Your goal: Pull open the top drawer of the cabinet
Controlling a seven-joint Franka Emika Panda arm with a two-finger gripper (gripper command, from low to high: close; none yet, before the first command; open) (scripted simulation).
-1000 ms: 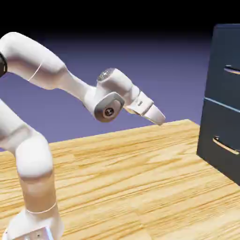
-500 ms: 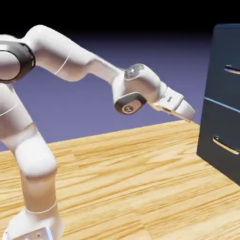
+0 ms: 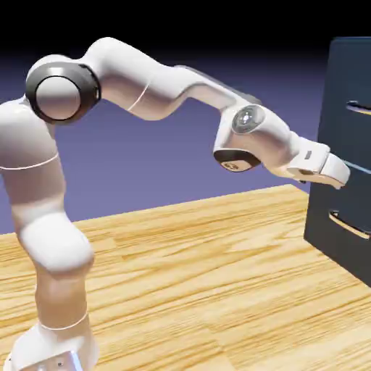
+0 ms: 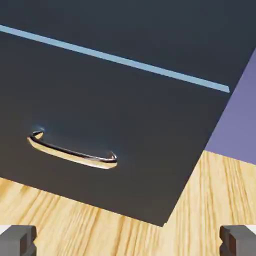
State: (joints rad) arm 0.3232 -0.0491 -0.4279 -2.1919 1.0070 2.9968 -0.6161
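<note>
Two grey fingertips sit far apart at the hand view's bottom corners, so the gripper is spread wide and empty. The arm stretches nearly level toward the cabinet. Ahead lies the lower drawer and its handle; the top drawer is above the fingertips, closed. Wooden table lies beneath.
</note>
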